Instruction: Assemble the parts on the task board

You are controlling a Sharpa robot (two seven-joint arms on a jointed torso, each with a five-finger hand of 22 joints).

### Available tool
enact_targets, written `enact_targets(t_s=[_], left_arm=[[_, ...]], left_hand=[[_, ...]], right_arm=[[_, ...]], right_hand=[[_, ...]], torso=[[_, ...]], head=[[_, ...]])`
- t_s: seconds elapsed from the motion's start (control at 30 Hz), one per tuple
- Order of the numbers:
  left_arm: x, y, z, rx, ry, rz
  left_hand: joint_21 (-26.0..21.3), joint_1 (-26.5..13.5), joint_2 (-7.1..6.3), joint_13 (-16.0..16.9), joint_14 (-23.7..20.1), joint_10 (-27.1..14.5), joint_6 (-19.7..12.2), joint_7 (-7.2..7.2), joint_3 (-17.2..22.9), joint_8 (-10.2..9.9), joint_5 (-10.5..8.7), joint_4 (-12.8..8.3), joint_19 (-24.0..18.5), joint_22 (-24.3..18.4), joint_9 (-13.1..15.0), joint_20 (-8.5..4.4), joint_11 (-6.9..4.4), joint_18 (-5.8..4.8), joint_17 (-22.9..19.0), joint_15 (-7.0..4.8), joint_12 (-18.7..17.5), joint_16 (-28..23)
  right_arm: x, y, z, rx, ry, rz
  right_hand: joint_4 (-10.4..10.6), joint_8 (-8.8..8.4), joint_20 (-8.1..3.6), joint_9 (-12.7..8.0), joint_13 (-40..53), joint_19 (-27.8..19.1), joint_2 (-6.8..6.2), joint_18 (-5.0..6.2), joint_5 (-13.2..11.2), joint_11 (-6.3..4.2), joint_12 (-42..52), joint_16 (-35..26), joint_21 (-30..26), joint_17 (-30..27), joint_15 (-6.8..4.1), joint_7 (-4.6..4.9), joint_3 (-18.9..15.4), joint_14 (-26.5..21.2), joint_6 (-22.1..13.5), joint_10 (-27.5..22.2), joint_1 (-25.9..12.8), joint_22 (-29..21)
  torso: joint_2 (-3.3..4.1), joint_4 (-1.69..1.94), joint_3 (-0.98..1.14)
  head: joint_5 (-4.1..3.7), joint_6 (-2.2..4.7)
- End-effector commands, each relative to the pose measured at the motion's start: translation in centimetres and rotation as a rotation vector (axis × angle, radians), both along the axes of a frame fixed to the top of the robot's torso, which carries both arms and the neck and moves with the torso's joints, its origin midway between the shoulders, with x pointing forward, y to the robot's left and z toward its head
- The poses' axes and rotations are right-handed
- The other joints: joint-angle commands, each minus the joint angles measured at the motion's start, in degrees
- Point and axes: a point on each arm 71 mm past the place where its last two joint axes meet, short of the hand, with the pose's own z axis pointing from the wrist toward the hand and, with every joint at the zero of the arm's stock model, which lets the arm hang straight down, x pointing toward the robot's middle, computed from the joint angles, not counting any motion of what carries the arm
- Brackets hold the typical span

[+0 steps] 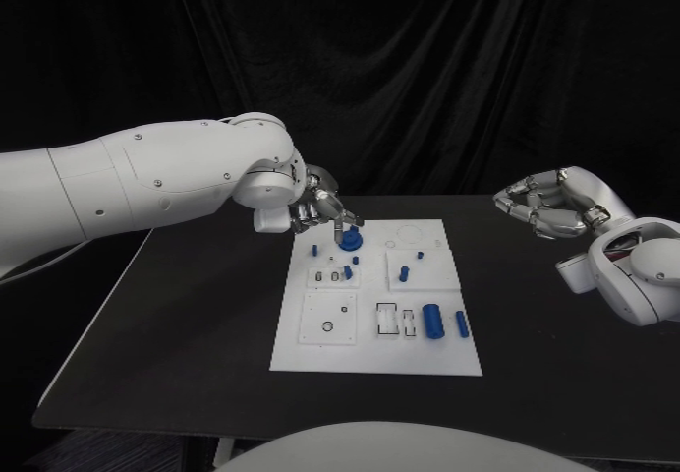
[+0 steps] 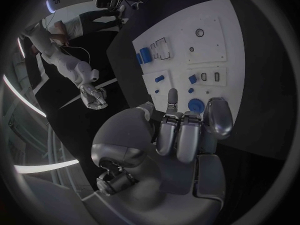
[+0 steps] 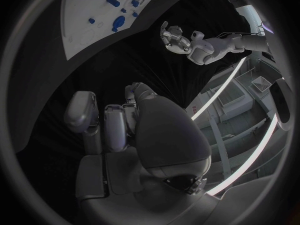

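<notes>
No legible writing on the white task board or blue parts.

Premises: a robotics laboratory or test cell. A matte black bench stands before a black curtain backdrop closing off the far side. A white task board with recessed fixtures lies at bench centre. Wrist views show curved strip lighting and what appears to be equipment racking beyond.
</notes>
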Motion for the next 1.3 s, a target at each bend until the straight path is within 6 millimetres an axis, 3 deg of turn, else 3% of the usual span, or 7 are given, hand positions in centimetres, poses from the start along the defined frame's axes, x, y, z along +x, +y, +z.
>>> enact_targets(t_s=[0.03, 0.17, 0.23, 0.33, 0.57, 0.87, 1.3], left_arm=[[0.2, -0.1, -0.2, 0.111, 0.018, -0.022], [0.5, -0.8, -0.6, 0.121, 0.018, -0.017], [0.6, -0.9, -0.8, 0.123, 0.019, -0.012], [0.9, -1.0, -1.5, 0.129, 0.025, 0.006], [1.3, -0.9, -3.4, 0.138, 0.047, 0.043], [1.0, -0.7, -5.8, 0.134, 0.078, 0.066], [0.9, -0.7, -7.0, 0.101, 0.064, 0.099]], left_hand=[[0.29, 0.68, 0.23, 15.05, 5.88, 6.03, 0.2, -0.46, 0.07, 0.05, 0.66, -0.34, 0.45, 0.12, 0.78, -0.16, -0.55, -0.3, 15.05, -0.57, 0.2, -0.08], [0.2, 0.99, 0.41, 15.05, 5.88, 6.03, 0.5, -0.64, 0.25, -0.04, 1.27, -0.5, 0.56, 0.04, 1.59, -0.34, -0.75, -0.27, 15.05, -0.76, 0.2, -0.08], [0.01, 2.18, 0.62, 15.05, 5.88, 6.03, 0.91, -0.99, 1.1, -0.24, 3.2, -1.65, 0.73, -0.06, 2.69, -0.66, -1.01, -0.23, 15.05, -1.13, 0.2, -0.08], [0.07, 2.26, 0.36, 15.05, 5.88, 6.03, 2.15, -1.42, 1.46, -0.48, 3.62, -2.15, 1.6, 0.47, 3.87, -1.06, -1.51, -0.36, 15.05, -1.53, 0.2, -0.08], [-0.22, 1.71, 0.05, 15.05, 5.88, 6.03, 3.14, -1.77, 1.69, -1.62, 3.65, -2.38, 2.01, 0.18, 4.89, -1.61, -1.98, -0.3, 15.05, -2.06, 0.2, -0.08], [-0.64, 0.97, 0.07, 15.05, 5.88, 6.03, 4.24, -2.09, 1.77, -2.18, 3.55, -2.15, 2.11, -0.2, 5.93, -1.91, -2.27, -0.23, 15.05, -2.35, 0.2, -0.08], [-1.35, 0.76, 0.28, 15.05, 5.88, 6.03, 4.21, -2.21, 2.19, -2.85, 3.97, -2.18, 1.53, -1.23, 7.05, -2.16, -2.43, -0.02, 15.05, -2.56, 0.2, -0.08]], right_arm=[[0.0, 0.1, -0.3, -0.026, 0.005, -0.021], [0.0, 0.4, -0.6, -0.035, 0.021, -0.008], [0.0, 0.5, -0.8, -0.038, 0.026, -0.004], [0.0, 0.6, -1.1, -0.043, 0.041, 0.002], [-0.3, 0.7, -1.8, -0.05, 0.061, 0.009], [-0.3, 0.9, -2.1, -0.047, 0.039, 0.016], [-0.2, 1.3, -2.5, -0.046, 0.043, 0.034]], right_hand=[[-0.03, 0.31, -0.01, 0.07, -2.06, 0.24, -0.21, -0.25, 0.4, -0.61, -0.43, -0.13, -0.29, 2.68, 0.01, -0.24, 0.31, 1.36, -0.16, 0.24, 0.42, 6.08], [-0.05, 0.26, -0.01, 0.06, -2.19, 0.17, -0.26, -0.21, 0.68, -0.58, -0.52, -0.21, -0.54, 2.61, 0.02, -0.19, 0.38, 1.34, -0.31, 0.17, 0.5, 6.02], [-0.07, 0.24, -0.01, 0.06, -2.27, 0.13, -0.28, -0.18, 0.78, -0.57, -0.58, -0.28, -0.68, 2.54, 0.02, -0.17, 0.42, 1.32, -0.35, 0.11, 0.55, 5.98], [-0.12, 0.27, -0.01, 0.07, -2.37, 0.03, -0.28, -0.13, 0.99, -0.55, -0.66, -0.42, -0.97, 2.4, 0.03, -0.17, 0.5, 1.27, -0.34, 0.04, 0.65, 5.9], [-0.21, 0.27, 0.0, 0.09, -2.41, 0.01, -0.34, -0.11, 1.25, -0.53, -0.7, -0.43, -1.1, 2.39, 0.05, -0.13, 0.58, 1.27, -0.39, 0.01, 0.78, 5.88], [-0.72, 0.37, -0.01, 0.16, -2.3, 0.11, -0.59, -0.14, 1.53, -0.52, -0.65, -0.35, -0.98, 2.46, 0.04, -0.11, 0.82, 1.33, -0.35, 0.13, 1.39, 5.97], [-0.69, 0.33, -0.01, 0.16, -2.29, 0.09, -0.63, -0.12, 1.6, -0.49, -0.64, -0.33, -1.11, 2.48, 0.05, -0.05, 0.82, 1.35, -0.43, 0.17, 1.34, 5.94]], torso=[[0.14, -0.15, 0.34], [0.24, -0.62, 0.49], [0.33, -0.72, 0.57], [0.44, -0.73, 0.6], [0.84, -1.11, 0.69], [0.65, -0.98, 0.77], [0.58, -1.33, 0.88]], head=[[0.15, -0.55], [0.91, -1.28], [1.27, -1.49], [1.38, -1.9], [2.2, -1.9], [1.61, -1.9], [1.99, -1.9]])
